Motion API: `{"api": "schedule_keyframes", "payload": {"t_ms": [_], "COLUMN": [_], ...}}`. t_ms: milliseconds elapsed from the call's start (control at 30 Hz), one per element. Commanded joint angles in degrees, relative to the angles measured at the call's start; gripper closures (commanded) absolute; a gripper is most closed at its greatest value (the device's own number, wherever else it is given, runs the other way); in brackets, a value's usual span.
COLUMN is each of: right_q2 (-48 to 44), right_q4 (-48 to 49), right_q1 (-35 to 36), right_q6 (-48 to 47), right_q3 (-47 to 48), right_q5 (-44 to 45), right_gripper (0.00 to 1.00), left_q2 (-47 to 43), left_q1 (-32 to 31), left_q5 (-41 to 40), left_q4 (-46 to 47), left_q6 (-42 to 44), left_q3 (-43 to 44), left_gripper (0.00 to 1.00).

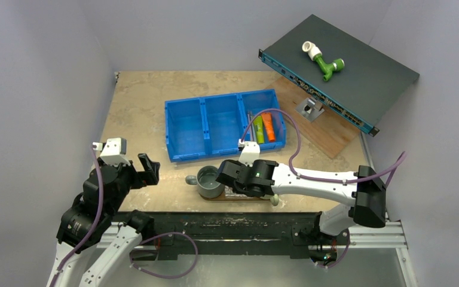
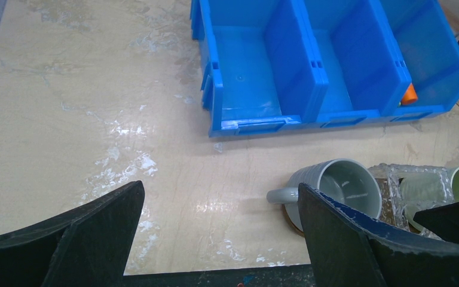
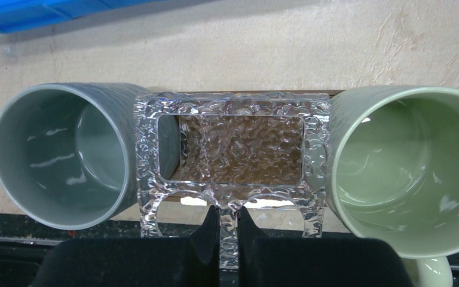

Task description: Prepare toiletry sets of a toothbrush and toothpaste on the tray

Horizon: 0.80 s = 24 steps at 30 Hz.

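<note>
The beige marbled surface [image 1: 137,101] carries a blue three-compartment plastic bin [image 1: 185,131]. At the near edge lies the dark brown wooden tray [image 1: 248,197], bearing a grey ceramic mug [image 3: 60,155] and a pale green ceramic mug [image 3: 406,167]. Between them stands a clear dimpled holder [image 3: 239,101], its near wall pinched by the right hand [image 3: 228,233]. The left hand [image 2: 220,188] hangs spread wide, empty. The green toothpaste tube [image 1: 258,128] and orange toothpaste tube [image 1: 268,127] lie in the bin's right compartment.

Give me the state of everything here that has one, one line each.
Grey mug: upright, empty.
Green mug: upright, empty.
Clear holder: upright between the mugs, empty.
Left pincer: open, holding nothing.
Right pincer: shut on the holder's near rib.
Blue bin: left and middle compartments empty, right one occupied.
Green tube: lying in the bin's right compartment.
Orange tube: lying beside it.
</note>
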Motion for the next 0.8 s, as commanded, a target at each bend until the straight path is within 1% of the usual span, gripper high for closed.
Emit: {"api": "schedule_keyframes", "payload": {"t_ms": [0,533,767], "right_q2": [0.63,2.23,2.55], "right_q4": [1.31,2.26,1.72], "right_q1": [0.33,0.33,0.33], "right_q6": [1.96,1.61,1.61], "right_q3": [-0.19,-0.99,-0.55], "right_q5": [0.67,-0.08,0.49], "right_gripper": [1.0,1.0,0.89], "left_q2": [-0.34,-0.13,0.04], "left_q1": [-0.02,-0.02,-0.06], "left_q5": [0.23,0.41,0.48], "left_q4": [1.04,1.04,0.96], "left_q6": [0.87,0.86,0.82], "left_q3": [-0.1,-0.11,-0.1], "left_gripper": [0.0,0.0,0.0]}}
